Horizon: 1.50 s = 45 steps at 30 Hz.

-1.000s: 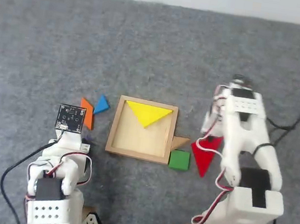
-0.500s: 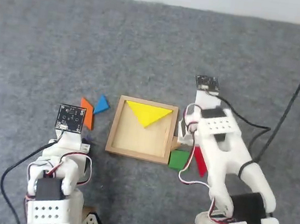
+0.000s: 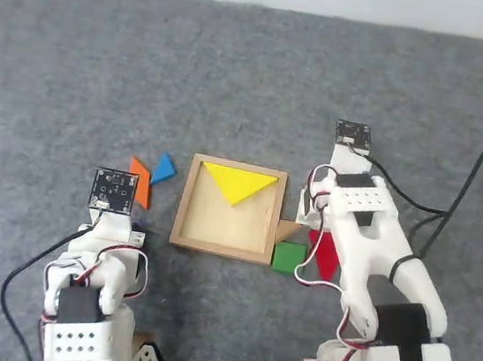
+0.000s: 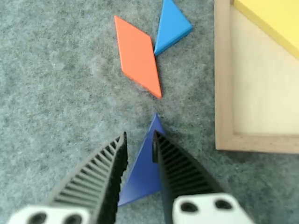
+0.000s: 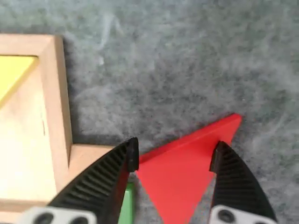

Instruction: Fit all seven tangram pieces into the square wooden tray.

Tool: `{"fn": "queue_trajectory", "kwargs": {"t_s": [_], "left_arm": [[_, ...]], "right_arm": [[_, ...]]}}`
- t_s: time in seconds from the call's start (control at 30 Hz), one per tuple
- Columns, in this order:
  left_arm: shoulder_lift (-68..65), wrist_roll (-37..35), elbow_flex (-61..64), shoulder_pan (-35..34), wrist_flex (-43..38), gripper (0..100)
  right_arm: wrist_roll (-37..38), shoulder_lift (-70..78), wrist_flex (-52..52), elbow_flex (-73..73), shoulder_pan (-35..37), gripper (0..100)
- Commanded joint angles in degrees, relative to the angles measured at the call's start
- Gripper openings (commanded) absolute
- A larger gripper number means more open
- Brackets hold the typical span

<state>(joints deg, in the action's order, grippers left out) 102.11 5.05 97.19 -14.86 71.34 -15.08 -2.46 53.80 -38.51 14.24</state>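
Square wooden tray [image 3: 183, 201] sits mid-surface between the two arms, and it holds one piece: the big yellow triangle [image 3: 238, 183], long edge flat against the far wall, point aimed nearward, bare wood floor around it.

Off the tray's left side lie the orange parallelogram [image 3: 140, 180] and the light blue triangle [image 3: 164, 168], touching corner to edge. Just nearer, the dark blue triangle [image 4: 142, 168] lies flat, and the left pincer [image 4: 139, 136] hangs right over it, fingers parted only a sliver, holding nothing.

On the right, a tan triangle [image 3: 287, 230] sits against the tray's near right corner, with the green square [image 3: 288, 257] just nearer. Beside them is the red triangle [image 3: 326, 256], and the right pincer [image 5: 176, 145] is spread wide across its broad end, one finger at each side. I cannot tell whether they touch it.
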Motion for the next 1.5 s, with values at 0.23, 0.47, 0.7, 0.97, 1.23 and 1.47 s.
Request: {"fn": "queue_trajectory", "kwargs": {"t_s": [0.23, 0.47, 0.7, 0.97, 1.23, 1.47], "left_arm": [[0.79, 0.26, -0.75, 0.09, 0.18, 9], [0.79, 0.26, -0.75, 0.09, 0.18, 9], [0.79, 0.26, -0.75, 0.09, 0.18, 9], [0.79, 0.26, -0.75, 0.09, 0.18, 9], [0.79, 0.26, -0.75, 0.09, 0.18, 9], [0.79, 0.26, -0.75, 0.09, 0.18, 9]], "right_arm": [[1.05, -17.63, 8.84, -2.46, 0.75, 24.5], [3.25, -20.79, -8.13, -15.56, 4.00, 24.5], [-4.92, -6.81, -9.27, -11.16, 1.27, 24.6], [-7.12, 1.54, 0.04, -2.81, 1.10, 24.6], [-2.81, -5.93, 3.03, -3.78, 0.75, 24.6], [0.70, -21.41, 4.09, -7.21, -1.01, 24.6]]}}
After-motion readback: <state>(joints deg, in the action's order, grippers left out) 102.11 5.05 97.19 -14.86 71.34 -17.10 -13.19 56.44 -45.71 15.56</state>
